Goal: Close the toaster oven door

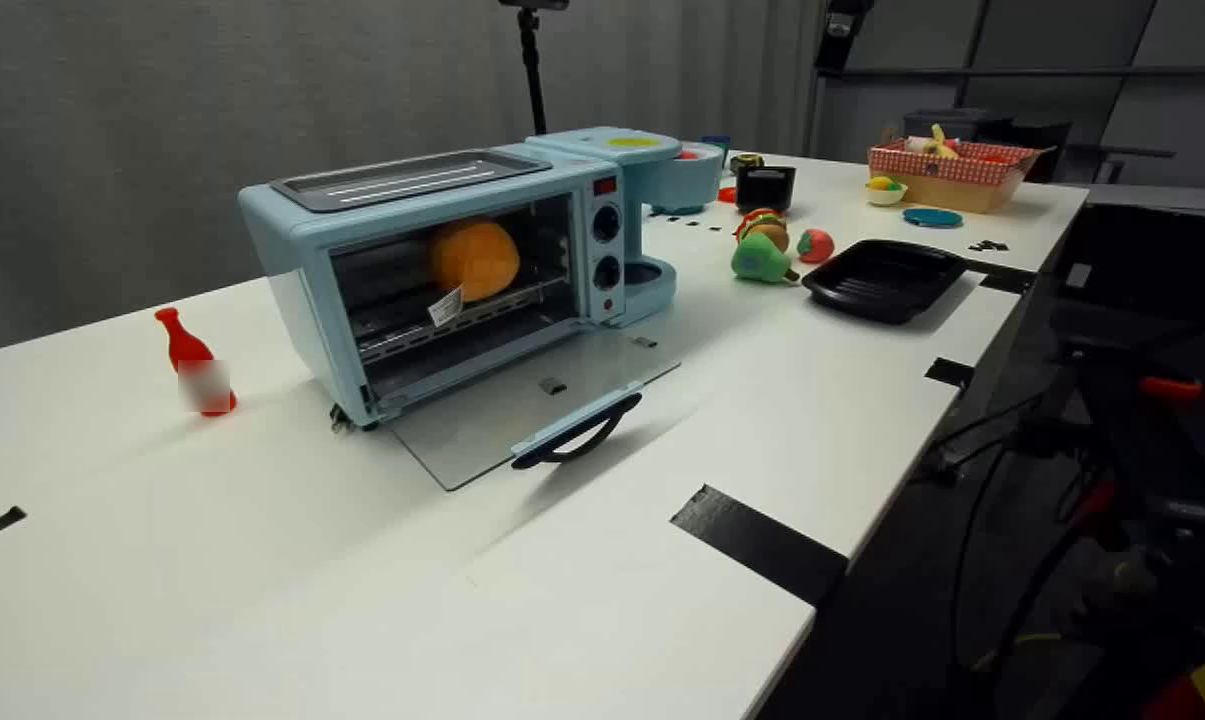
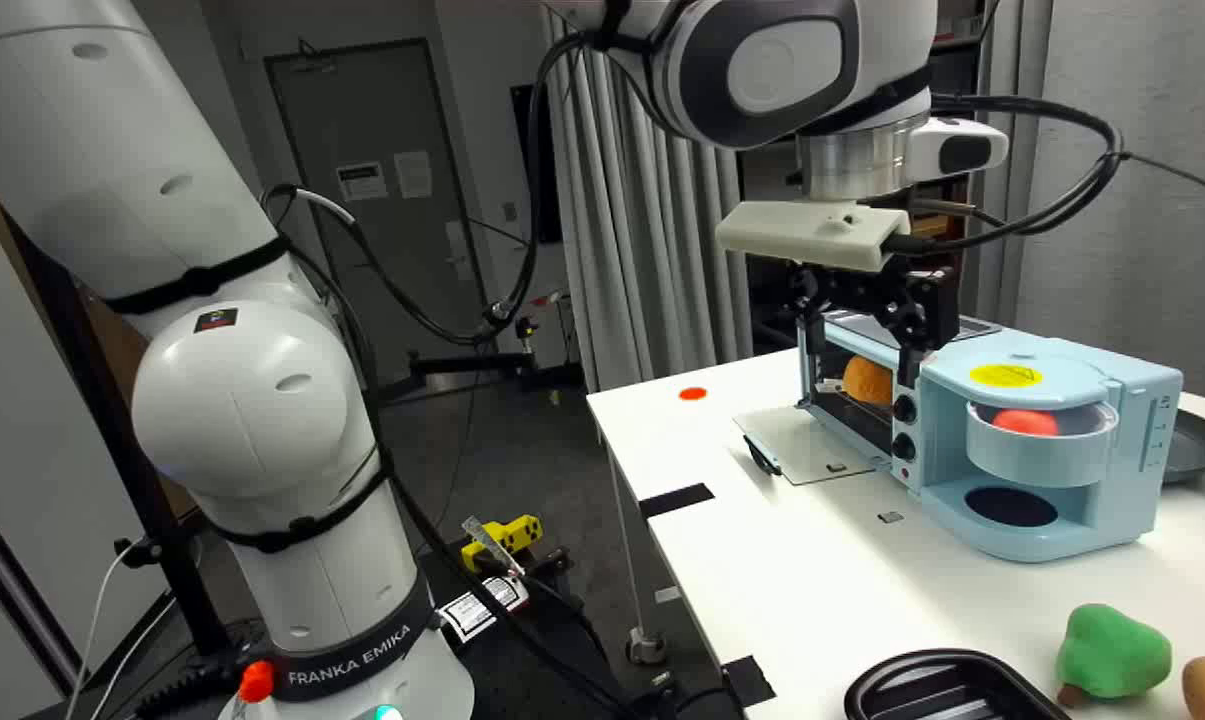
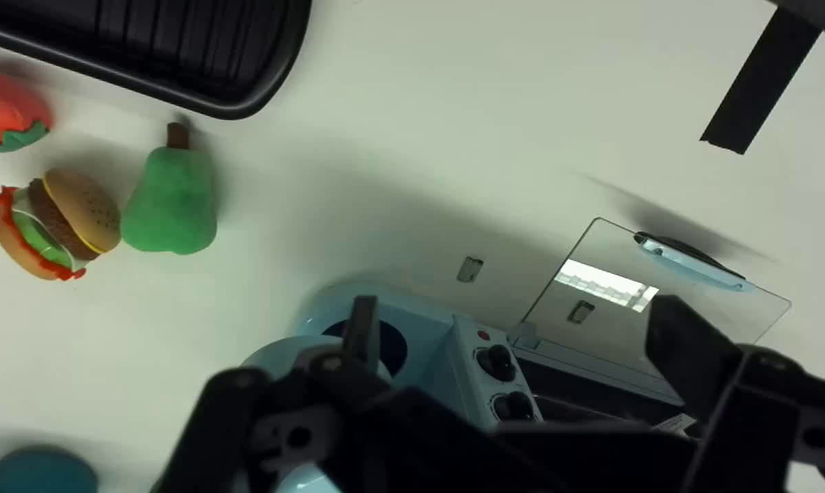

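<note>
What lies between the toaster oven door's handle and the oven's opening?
The door's lowered clear glass panel spans that stretch, with a small dark patch showing through it, in both exterior views and the wrist view.

Oven (image 1: pixel 297 315): light blue; knobs (image 1: pixel 606 272), door handle (image 1: pixel 577 431), black.
Inside oven: round item (image 1: pixel 477 255), orange.
Past oven's knob end: pear (image 1: pixel 759 258), green; tray (image 1: pixel 887 278), black; basket lining (image 1: pixel 962 172), red-and-white check.
Off opposite end: bottle (image 1: pixel 188 345), red.
</note>
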